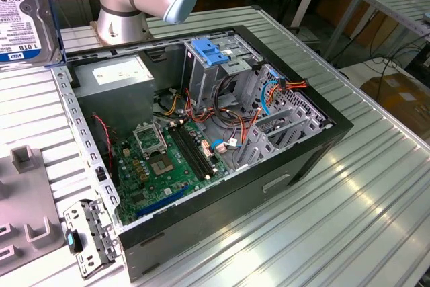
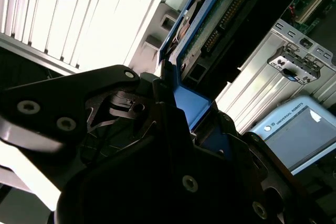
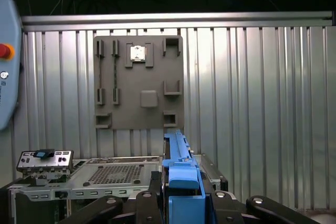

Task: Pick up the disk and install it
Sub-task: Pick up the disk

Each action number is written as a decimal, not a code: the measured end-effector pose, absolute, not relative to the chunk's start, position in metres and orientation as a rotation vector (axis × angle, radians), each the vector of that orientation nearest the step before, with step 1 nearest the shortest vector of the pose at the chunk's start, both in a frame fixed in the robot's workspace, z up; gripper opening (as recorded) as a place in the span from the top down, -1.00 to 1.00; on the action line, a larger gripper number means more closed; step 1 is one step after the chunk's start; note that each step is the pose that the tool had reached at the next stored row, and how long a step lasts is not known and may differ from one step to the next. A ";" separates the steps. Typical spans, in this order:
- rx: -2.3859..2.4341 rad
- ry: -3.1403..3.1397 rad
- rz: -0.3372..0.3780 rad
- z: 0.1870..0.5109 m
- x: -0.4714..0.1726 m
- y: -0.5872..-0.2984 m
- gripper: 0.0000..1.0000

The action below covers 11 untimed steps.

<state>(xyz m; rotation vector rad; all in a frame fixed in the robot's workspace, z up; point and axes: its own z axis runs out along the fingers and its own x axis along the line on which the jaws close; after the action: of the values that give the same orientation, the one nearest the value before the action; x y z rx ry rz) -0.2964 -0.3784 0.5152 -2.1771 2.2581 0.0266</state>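
Observation:
The disk [image 1: 23, 11] hangs high at the exterior view's upper left corner, its white-and-blue label facing the camera and a blue rail along its edge. In the second wrist view my gripper [image 2: 173, 95] is shut on the disk [image 2: 220, 19], whose circuit-board side and blue rail run away from the black fingers. The first wrist view shows the blue rail [image 3: 181, 174] standing up between the fingers of the gripper [image 3: 184, 203]. The disk is held well above the table, apart from the open computer case [image 1: 269, 179].
The case lies open with its motherboard, cables, a grey power supply [image 1: 114, 75] and a ridged blue bracket [image 1: 209, 52] at the drive cage. A grey fixture plate [image 1: 27, 213] and a loose metal bracket [image 1: 91, 236] lie at the exterior view's left. The arm's base [image 1: 124, 5] stands behind.

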 end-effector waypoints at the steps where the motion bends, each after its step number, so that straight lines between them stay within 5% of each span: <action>1: -2.177 2.258 0.027 0.515 -0.296 -0.379 0.25; 11: -2.177 2.258 0.027 0.515 -0.285 -0.380 0.25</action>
<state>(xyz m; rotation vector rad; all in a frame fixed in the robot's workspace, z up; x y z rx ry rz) -0.2852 -0.3800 0.5152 -2.1771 2.2580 0.0266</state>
